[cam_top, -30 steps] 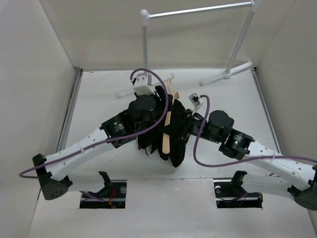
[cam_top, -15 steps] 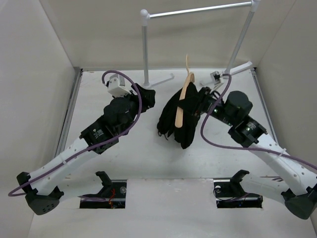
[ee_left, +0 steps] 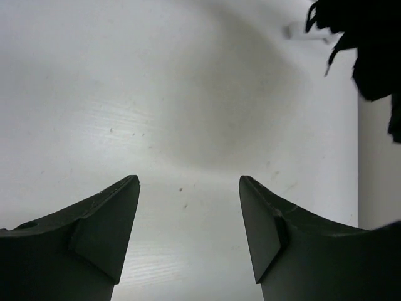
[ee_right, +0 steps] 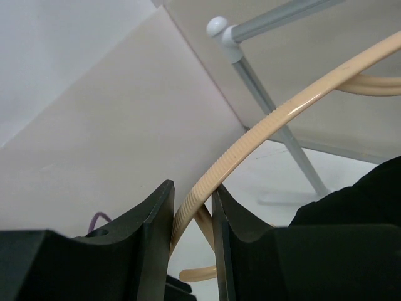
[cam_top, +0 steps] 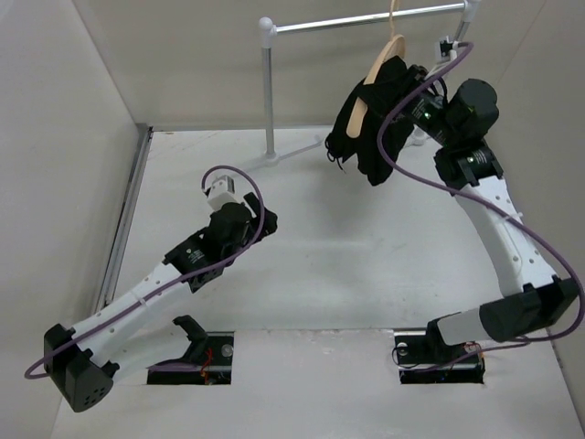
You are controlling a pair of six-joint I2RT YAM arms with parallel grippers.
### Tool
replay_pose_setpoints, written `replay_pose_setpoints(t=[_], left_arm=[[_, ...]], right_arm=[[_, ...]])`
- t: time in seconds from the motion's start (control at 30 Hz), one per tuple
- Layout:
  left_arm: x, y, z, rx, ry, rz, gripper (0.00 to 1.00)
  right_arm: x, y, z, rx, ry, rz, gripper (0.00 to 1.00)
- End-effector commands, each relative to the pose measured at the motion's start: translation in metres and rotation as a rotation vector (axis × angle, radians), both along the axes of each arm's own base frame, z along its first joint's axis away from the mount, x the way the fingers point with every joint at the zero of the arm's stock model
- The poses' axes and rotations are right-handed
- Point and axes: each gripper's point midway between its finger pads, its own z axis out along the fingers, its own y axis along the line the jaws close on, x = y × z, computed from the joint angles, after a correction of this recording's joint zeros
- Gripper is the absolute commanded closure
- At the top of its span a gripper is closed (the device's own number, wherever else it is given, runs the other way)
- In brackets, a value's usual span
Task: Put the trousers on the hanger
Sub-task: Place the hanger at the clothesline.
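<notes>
The black trousers (cam_top: 366,123) hang folded over the tan hanger (cam_top: 378,66), which is raised high at the back right, its hook by the metal rail. My right gripper (cam_top: 409,87) is shut on the hanger; in the right wrist view its jaws (ee_right: 193,200) pinch the hanger's ribbed tan shoulder (ee_right: 282,116), with the black trousers (ee_right: 357,200) at the lower right. My left gripper (cam_top: 259,222) is open and empty, low over the table's left middle; in the left wrist view (ee_left: 189,188) only bare table lies between its fingers, and the trousers' edge (ee_left: 369,44) shows at the top right.
The white-and-silver garment rail (cam_top: 356,20) stands at the back, with its left post (cam_top: 268,87) and foot on the table. White walls enclose the left, right and back. The white table (cam_top: 347,265) lies below both arms.
My right arm has lifted the hanger with the trousers up and back to the rail. My left gripper has let go of the trousers and drawn back to the left and nearer.
</notes>
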Motion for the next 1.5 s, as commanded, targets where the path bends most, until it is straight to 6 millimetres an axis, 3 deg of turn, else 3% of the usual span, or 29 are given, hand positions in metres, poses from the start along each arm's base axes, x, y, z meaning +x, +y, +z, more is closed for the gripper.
replay_pose_setpoints(t=[0.0,0.23,0.7,0.93,1.27,1.4,1.47], left_arm=[[-0.005,0.001,0.003,-0.071,0.011,-0.008,0.37],[-0.003,0.013,-0.016,-0.068,0.059,0.007,0.36],[-0.001,0.018,-0.038,-0.045,0.103,0.018,0.37],[0.009,0.026,-0.038,-0.047,0.101,0.053,0.37],[0.013,0.037,-0.044,-0.04,0.118,0.082,0.34],[0.015,0.044,-0.042,-0.049,0.114,0.097,0.22],[0.016,0.046,-0.042,-0.052,0.113,0.1,0.09]], right_arm=[[-0.007,-0.007,0.063,-0.001,-0.245,0.035,0.94],[0.029,-0.019,0.068,-0.023,-0.257,0.023,0.94],[0.079,-0.057,0.048,-0.041,-0.2,-0.051,0.95],[0.096,-0.069,0.031,-0.044,-0.153,-0.066,0.95],[0.117,-0.078,-0.011,-0.042,-0.052,-0.111,0.88],[0.128,-0.088,-0.026,-0.028,0.0,-0.16,0.75],[0.129,-0.09,-0.032,-0.027,0.019,-0.176,0.67]])
